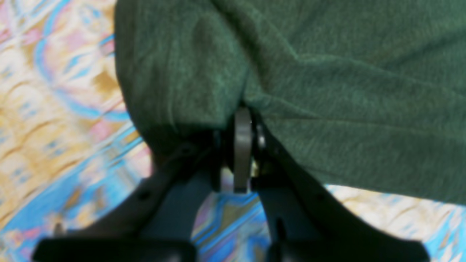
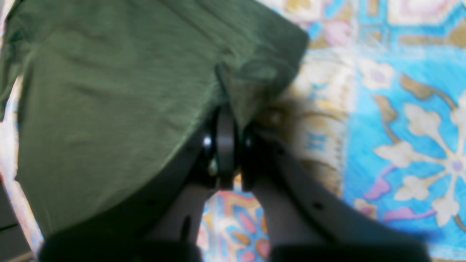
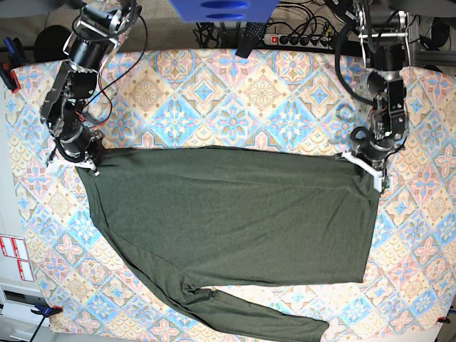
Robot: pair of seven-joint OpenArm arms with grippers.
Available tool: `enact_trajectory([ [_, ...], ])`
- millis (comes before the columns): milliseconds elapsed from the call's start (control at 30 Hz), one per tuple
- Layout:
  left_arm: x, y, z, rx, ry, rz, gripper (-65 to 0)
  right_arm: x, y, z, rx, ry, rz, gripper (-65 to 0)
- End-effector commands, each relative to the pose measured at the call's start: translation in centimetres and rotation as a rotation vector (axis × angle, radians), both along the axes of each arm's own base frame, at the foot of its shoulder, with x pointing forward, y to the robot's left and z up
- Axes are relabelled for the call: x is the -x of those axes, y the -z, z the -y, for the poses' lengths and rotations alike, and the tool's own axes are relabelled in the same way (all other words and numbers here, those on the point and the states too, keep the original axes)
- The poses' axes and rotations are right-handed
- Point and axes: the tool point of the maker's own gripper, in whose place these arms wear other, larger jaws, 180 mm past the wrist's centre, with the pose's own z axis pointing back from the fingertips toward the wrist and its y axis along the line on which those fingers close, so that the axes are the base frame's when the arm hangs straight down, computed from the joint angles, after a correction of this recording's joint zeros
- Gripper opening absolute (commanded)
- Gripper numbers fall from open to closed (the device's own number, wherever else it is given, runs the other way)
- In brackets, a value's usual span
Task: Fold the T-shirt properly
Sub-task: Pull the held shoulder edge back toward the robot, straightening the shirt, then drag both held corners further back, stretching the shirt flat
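- We see the T-shirt (image 3: 235, 214) spread wide across the table (image 3: 214, 92), which wears a cloth patterned in blue, orange and pink tiles.
- Our left fingers (image 3: 365, 161) are pinched tight on the shirt's upper corner at the right side of the base view.
- Up close in the left wrist view, the left fingers (image 1: 243, 120) bite into a fold of the green knit (image 1: 327, 91), with fabric bunched and creased around the tips.
- Our right fingers (image 3: 91, 161) are closed on the opposite upper corner, at the left side of the base view.
- In the right wrist view the right fingers (image 2: 225, 120) clamp a puckered edge of the shirt (image 2: 109, 91), with the cloth draping off to one side.
- Between the two grips, the shirt's top edge runs nearly straight and looks taut.
- The body of the shirt lies mostly flat below that edge, with few wrinkles.
- One long sleeve (image 3: 263, 317) trails from the lower left of the body toward the near edge of the table, slightly twisted where it leaves the body.
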Motion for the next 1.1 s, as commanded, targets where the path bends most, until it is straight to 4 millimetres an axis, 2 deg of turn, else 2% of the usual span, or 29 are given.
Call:
enact_trajectory([
  [0,-0.1,-1.8,-1.0,-0.046,0.010,0.049,-65.0,-0.3,-1.3,1.3,0.042,0.014,0.037,-65.0],
  [133,2.3,-2.5,-1.1,-0.088,0.051,0.046,-65.0,0.8,-2.0,1.2,0.027,0.020,0.065,-65.0],
  [200,3.6,-2.6,-0.9,-0.096,0.068,0.039,-65.0,1.9,-1.5,0.8,-0.028,0.035,0.073,-65.0],
  [300,5.5,-2.8,-1.4,-0.131,0.097,0.018,-65.0,3.8,-0.7,0.4,-0.085,0.055,0.064,-65.0],
  [533,9.6,-3.8,-0.8,-0.170,0.171,-0.010,-65.0,7.7,0.6,1.1,-0.108,0.071,0.011,-65.0],
  [700,11.9,-4.4,0.2,-0.176,0.212,-0.026,-65.0,9.7,-0.1,1.3,-0.066,0.051,-0.004,-65.0],
  [833,14.1,-4.7,0.1,-0.186,0.225,-0.054,-65.0,11.3,-1.6,2.8,-0.012,0.068,0.007,-65.0],
  [967,15.9,-4.8,-1.2,-0.204,0.202,-0.086,-65.0,13.5,-1.3,3.2,0.006,0.071,-0.031,-65.0],
  [1067,16.6,-4.9,-1.9,-0.215,0.189,-0.099,-65.0,14.8,-0.8,3.2,0.006,0.072,-0.060,-65.0],
])
